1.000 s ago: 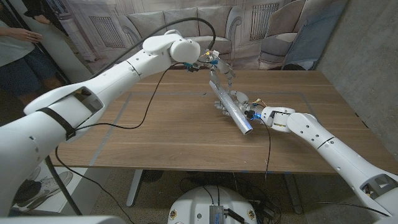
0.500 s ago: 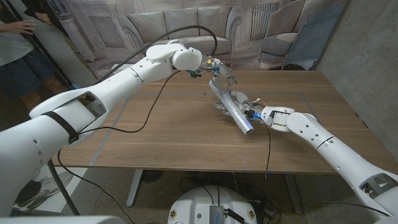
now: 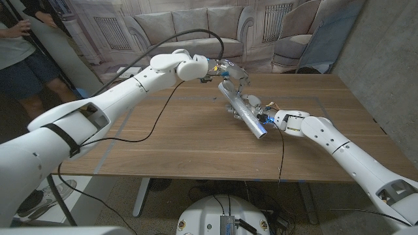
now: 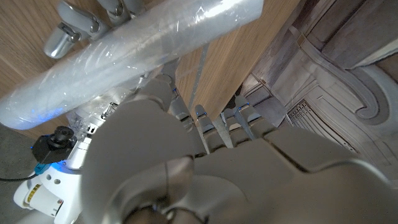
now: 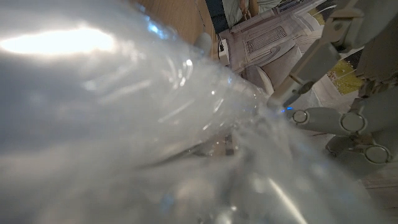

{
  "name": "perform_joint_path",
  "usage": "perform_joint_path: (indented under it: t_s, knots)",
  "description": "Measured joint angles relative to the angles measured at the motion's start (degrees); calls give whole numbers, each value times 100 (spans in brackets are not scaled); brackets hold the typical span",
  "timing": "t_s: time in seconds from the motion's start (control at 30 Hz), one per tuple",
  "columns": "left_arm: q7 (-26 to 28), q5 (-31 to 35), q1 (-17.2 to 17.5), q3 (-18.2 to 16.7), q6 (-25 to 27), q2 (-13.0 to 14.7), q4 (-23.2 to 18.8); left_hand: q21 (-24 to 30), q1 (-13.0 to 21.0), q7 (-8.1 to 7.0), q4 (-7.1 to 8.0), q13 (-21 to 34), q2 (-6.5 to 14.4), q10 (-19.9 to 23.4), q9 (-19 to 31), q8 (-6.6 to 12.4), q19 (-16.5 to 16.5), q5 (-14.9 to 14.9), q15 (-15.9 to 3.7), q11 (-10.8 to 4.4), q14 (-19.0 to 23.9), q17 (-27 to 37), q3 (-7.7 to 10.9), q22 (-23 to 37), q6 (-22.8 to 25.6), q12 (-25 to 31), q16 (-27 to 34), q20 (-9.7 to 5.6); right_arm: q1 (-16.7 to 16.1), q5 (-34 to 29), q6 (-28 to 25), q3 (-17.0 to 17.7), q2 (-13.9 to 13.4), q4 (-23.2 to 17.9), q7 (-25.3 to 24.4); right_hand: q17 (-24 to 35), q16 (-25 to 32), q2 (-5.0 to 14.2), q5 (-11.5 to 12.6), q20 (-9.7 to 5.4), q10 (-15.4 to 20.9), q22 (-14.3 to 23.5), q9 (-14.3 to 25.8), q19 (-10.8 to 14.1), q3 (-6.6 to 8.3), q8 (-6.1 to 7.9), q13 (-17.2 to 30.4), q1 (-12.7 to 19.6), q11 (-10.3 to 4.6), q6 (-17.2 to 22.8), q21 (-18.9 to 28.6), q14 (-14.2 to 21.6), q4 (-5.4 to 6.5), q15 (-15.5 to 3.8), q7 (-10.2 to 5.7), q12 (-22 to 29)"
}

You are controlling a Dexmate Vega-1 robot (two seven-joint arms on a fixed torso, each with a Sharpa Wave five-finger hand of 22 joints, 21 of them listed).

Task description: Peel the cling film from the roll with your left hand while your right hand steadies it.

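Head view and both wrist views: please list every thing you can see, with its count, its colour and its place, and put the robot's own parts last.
Cling film roll: one, clear and shiny, held slantwise above the table right of the middle.
Table: one, brown wood, under both arms.
Backdrop: one, grey, printed with a sofa and armchair, behind the table.
Person: one, in a light top and dark shorts, standing at the far left edge.
Black cable: one, hanging from the left arm down to the table.
Left hand: one, silver-grey, at the far end of the roll; its grip is unclear.
Right hand: one, silver-grey, holding the roll near its near end.
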Motion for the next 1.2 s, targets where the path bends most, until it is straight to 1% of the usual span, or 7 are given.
perform_joint_path:
  t_s: [0.3,0.4,0.47,0.63,0.77,1.0,1.2]
  knots:
    - [413,72,81,-62,-55,16,24,0,52,1,0,7,-52,75,-59,1,0,0,1,-13,61,0,0,0,1,0,0,0,55,-10,-49,-13,20,60,18,0,0,-23,0,0,0,26,0,0,0,0,0,-23,0,0,0,0,0,0,0,0]
    - [539,91,146,-105,-61,33,36,44,52,42,0,7,-52,87,-81,1,31,0,-28,-25,90,0,0,0,42,29,0,-31,70,-9,-99,-13,23,81,23,1,0,-55,0,17,0,45,0,23,12,0,0,-55,0,-1,0,21,12,18,0,-24]
    - [646,100,146,-105,-68,33,36,44,52,41,0,7,-52,123,-86,1,31,0,-5,-21,114,0,0,0,43,34,0,-31,81,-9,-99,-13,26,96,23,1,0,-93,0,-2,-15,73,0,42,24,-52,0,-93,15,-26,0,15,24,24,24,-41]
    - [851,127,250,-177,-81,65,40,44,52,44,17,7,-53,192,-109,-1,61,0,0,-28,165,-1,17,0,67,47,0,-62,97,26,-152,-14,34,130,91,1,-5,-183,0,-1,-91,106,-1,84,-37,-118,29,-308,115,-129,0,-67,148,106,122,-41]
    - [1046,130,322,-221,-91,87,29,45,52,50,2,6,-53,241,-116,-4,83,0,-9,-36,214,-1,36,0,72,57,0,-83,110,50,-175,-15,41,154,140,1,-40,-234,0,18,-154,98,27,105,-40,-167,29,-449,178,-265,-72,-107,246,147,137,-86]
    - [1293,144,387,-259,-88,106,6,84,60,51,-5,6,-45,313,-144,2,114,0,-26,-47,237,-1,42,0,71,57,-38,-71,119,85,-209,-15,55,191,188,-27,-66,-243,0,18,-245,89,26,105,-32,-250,54,-591,269,-385,-122,-150,301,189,152,-131]
    - [1535,224,541,-337,-14,141,-100,84,78,84,-5,6,-27,401,-113,45,144,0,-22,-51,290,-1,42,0,38,57,-38,-82,112,167,-268,-6,60,198,227,-27,-67,-250,0,18,-255,89,26,106,-37,-250,54,-597,278,-415,-122,-150,343,189,182,-131]
